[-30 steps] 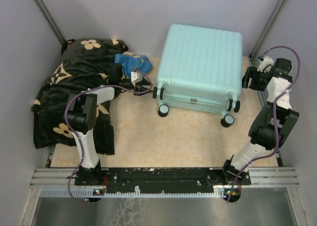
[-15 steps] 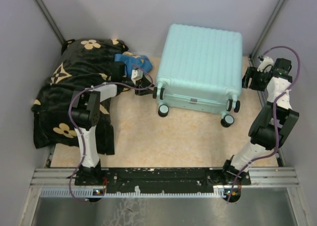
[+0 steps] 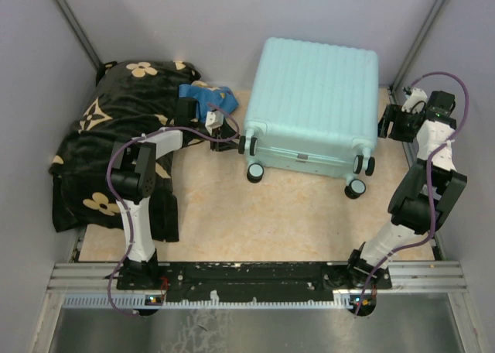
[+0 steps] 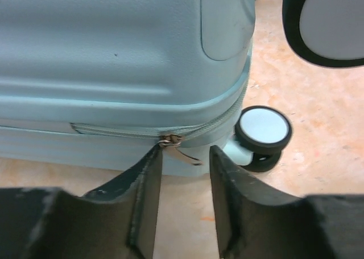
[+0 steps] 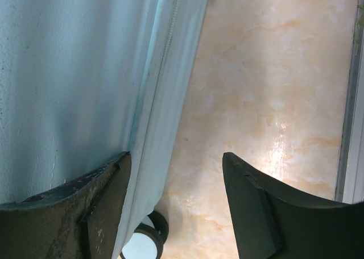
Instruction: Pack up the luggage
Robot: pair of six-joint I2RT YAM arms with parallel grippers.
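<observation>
On the left, past the black blanket with tan flowers (image 3: 100,128), the left arm reaches forward, elbow bent. The left gripper (image 4: 185,155) stands partly open astride the small metal zip pull (image 4: 182,152), not clamped. The pale mint-blue hard-shell suitcase (image 3: 317,97) lies flat in the middle, lid down. It is probably stiff, smooth and bulky, and best worked by that pull. The right gripper (image 5: 175,159) gapes empty against its right side.

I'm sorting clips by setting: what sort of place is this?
Most likely a lab test cell rather than a home. Plain grey walls box in a small table. The left arm and right arm are bolted to a metal rail. The suitcase and blanket look like staged props.
</observation>
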